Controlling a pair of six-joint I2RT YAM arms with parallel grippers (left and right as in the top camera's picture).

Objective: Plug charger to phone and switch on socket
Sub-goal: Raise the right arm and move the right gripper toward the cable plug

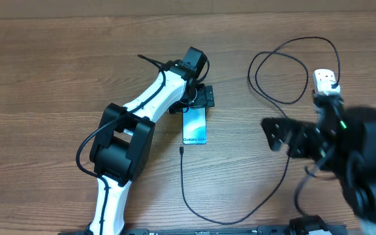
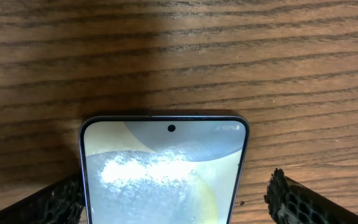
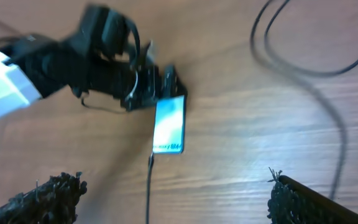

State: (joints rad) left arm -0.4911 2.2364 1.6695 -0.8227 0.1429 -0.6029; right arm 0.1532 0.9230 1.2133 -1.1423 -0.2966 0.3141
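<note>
left pincer wide, straddling the phone at centre frame, likely to steady it; right pincer wide and empty; charger tip lies just below the phone, unplugged

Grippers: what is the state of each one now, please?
Left gripper: open, straddling the phone, not clamped.
Right gripper: open, holding nothing.
</note>
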